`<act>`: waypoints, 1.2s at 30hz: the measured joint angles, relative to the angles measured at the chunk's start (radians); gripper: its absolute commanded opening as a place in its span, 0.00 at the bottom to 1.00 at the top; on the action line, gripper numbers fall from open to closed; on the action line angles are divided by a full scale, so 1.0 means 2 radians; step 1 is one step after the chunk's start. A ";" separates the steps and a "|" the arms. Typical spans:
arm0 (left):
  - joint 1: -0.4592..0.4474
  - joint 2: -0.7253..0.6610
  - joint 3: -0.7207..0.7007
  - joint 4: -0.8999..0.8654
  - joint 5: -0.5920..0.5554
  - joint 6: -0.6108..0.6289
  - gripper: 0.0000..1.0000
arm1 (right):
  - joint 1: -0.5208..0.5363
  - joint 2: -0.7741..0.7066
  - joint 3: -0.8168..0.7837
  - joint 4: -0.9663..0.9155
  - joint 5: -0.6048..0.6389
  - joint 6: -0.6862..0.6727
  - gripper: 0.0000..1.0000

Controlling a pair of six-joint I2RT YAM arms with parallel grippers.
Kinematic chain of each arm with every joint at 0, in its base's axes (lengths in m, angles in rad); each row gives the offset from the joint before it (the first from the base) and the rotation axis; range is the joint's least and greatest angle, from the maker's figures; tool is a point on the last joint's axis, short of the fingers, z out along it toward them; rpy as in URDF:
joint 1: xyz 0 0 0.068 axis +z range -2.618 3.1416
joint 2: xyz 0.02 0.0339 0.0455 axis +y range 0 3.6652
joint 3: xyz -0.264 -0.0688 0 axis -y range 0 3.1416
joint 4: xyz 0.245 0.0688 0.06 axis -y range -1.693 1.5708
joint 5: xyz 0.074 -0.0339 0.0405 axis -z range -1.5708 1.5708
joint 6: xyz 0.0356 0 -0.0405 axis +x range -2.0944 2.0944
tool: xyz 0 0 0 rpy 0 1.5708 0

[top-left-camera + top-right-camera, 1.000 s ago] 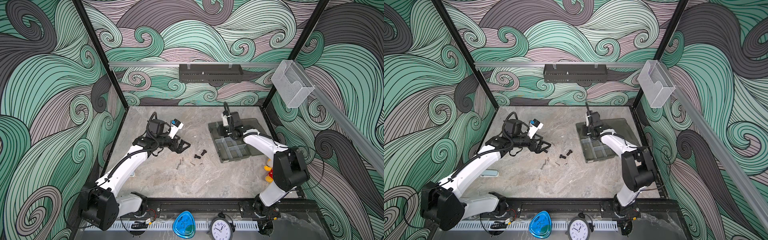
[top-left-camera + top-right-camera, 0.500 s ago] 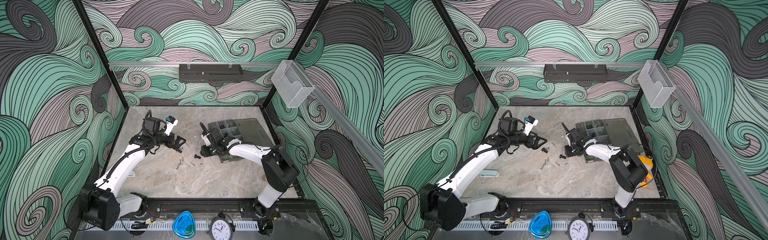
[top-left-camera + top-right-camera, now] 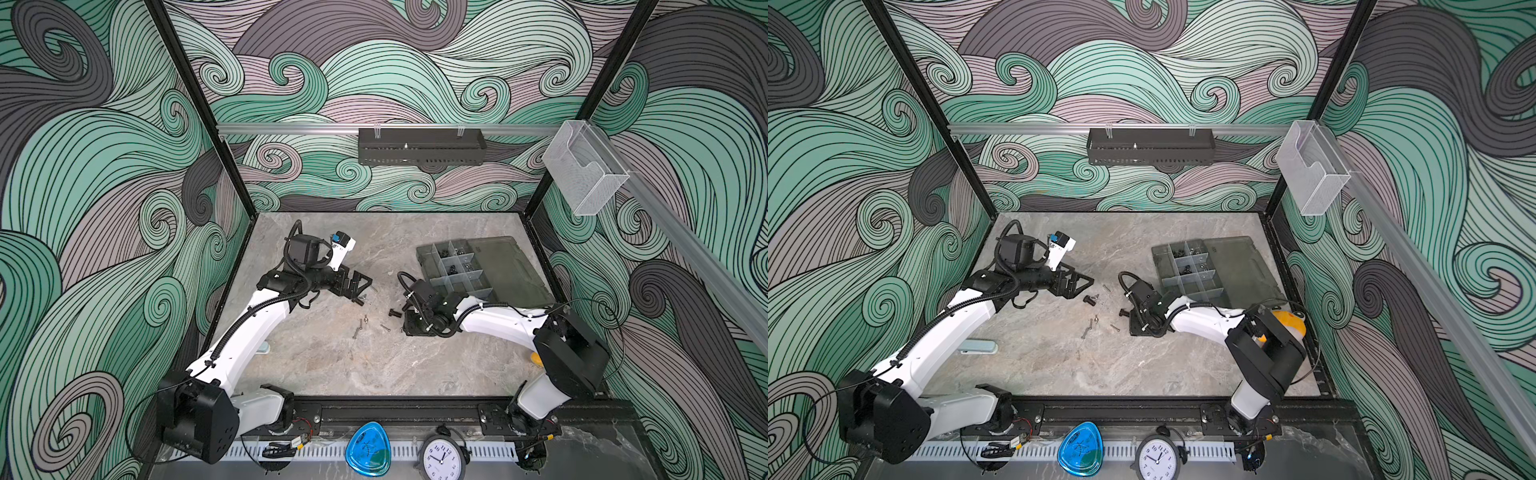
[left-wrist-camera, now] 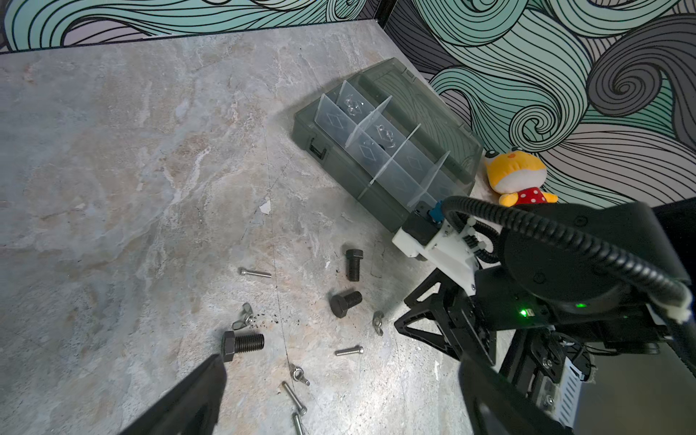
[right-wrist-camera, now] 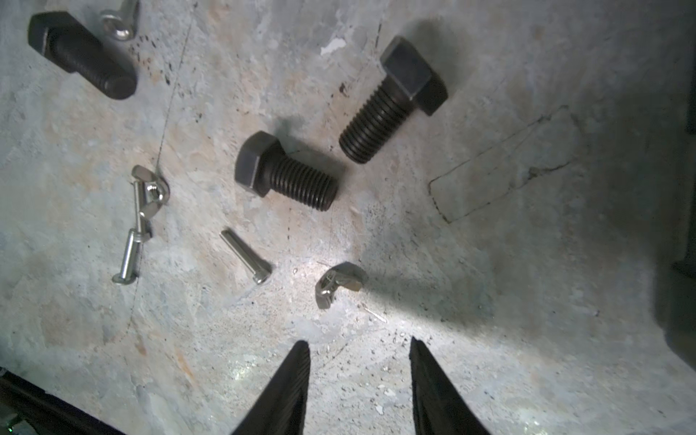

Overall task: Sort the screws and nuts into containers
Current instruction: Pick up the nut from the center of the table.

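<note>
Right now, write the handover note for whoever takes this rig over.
Left gripper: jaws open, empty, over the table.
Right gripper: jaws open, empty, low over a wing nut.
Organiser box: lid open, a few pieces in its far compartments.
Left to sort, loose on the table: three black bolts, several silver screws and wing nuts.

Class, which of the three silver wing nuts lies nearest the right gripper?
The wing nut lying alone just ahead of the right gripper; the second touches a thin silver screw farther off, the third lies beside the farthest black bolt.
</note>
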 measured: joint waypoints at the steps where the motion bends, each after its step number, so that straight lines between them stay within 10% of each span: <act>1: 0.000 -0.001 0.000 0.000 0.000 0.000 0.99 | 0.001 0.006 0.003 0.002 0.000 0.006 0.44; 36: 0.000 -0.006 0.000 0.001 0.002 0.000 0.99 | 0.026 0.097 0.081 -0.031 0.021 0.081 0.19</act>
